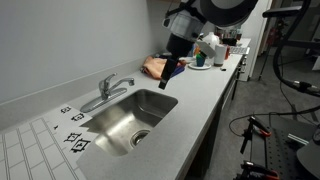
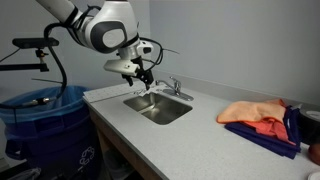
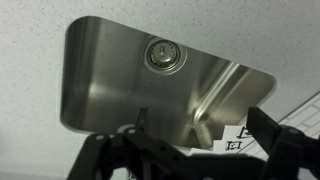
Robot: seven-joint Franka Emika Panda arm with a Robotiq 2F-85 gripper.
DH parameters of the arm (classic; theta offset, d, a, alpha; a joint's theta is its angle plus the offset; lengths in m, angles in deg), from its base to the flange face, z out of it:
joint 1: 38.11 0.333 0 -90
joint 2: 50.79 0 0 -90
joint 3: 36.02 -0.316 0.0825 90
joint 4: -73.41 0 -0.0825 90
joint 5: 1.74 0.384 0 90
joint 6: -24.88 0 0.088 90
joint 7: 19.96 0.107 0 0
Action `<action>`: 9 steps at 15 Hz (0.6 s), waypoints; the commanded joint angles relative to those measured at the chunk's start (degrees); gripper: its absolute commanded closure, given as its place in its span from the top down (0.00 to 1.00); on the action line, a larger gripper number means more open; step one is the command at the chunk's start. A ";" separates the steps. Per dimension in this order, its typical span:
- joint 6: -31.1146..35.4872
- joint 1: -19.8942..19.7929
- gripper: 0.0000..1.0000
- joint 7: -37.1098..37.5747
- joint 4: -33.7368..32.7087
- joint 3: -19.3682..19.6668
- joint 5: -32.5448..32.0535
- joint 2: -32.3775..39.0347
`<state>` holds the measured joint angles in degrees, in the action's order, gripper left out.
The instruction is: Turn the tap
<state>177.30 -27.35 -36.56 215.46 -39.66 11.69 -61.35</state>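
— Nearest the wrist camera, is the end effector (image 3: pixel 195 135) released?
— Yes: jaws spread, empty, above the sink (image 3: pixel 110 70).
— Where's the tap (image 1: pixel 112 88)?
— In an exterior view, left of it at the sink's far rim, spout over the basin.

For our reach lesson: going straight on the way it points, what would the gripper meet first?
Probably the sink floor near the drain; the gripper points down into it, away from the tap.

lab kitchenette: grey counter (image 1: pixel 200 90) with inset steel sink (image 1: pixel 112 125) and chrome tap (image 1: pixel 108 88); blue recycling bin (image 2: pixel 45 125) alongside; tripod (image 1: pixel 250 133) standing on the floor.
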 commanded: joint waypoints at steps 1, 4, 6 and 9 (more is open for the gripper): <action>-0.59 -1.27 1.00 1.26 -3.68 0.73 -1.34 1.58; 0.43 -2.08 1.00 1.25 -7.08 1.17 -1.56 4.01; 1.82 -2.62 1.00 0.07 -9.24 1.92 -0.46 5.96; 4.17 -3.52 1.00 0.77 -13.17 2.06 0.05 9.71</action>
<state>179.16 -29.79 -36.29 207.06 -37.71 11.20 -56.20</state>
